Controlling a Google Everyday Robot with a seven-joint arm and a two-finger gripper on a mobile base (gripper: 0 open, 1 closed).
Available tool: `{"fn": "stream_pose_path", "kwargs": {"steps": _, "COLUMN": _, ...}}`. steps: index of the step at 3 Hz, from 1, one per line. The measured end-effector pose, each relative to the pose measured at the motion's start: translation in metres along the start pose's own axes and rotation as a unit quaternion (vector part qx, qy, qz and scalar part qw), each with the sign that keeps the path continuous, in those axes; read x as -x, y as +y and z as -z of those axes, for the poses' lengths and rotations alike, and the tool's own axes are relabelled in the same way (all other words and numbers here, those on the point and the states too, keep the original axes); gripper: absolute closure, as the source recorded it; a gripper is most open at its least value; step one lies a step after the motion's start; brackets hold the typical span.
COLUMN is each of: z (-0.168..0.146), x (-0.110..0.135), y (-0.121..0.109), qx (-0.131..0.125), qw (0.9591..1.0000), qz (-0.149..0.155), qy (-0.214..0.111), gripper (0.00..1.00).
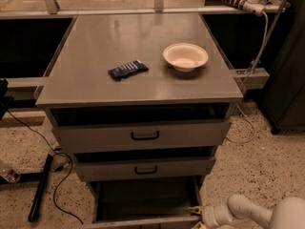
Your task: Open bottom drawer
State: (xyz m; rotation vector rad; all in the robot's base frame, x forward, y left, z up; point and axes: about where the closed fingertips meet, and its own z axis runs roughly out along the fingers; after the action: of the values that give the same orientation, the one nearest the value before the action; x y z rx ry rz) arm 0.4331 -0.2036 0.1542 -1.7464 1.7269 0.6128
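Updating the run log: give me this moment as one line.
bottom drawer: pulled out | gripper: at its front right corner | cabinet top: bowl, dark packet
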Motion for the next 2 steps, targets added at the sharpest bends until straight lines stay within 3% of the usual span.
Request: {"fn": "stream_pose_path", "kwargs": {"steps": 2, "z": 0.0054, "x": 0.0012, "y": 0.0137, "qx": -0.004, "qw": 1.0000, "qz": 0.001, "qy": 0.007, "gripper": 0.00}}
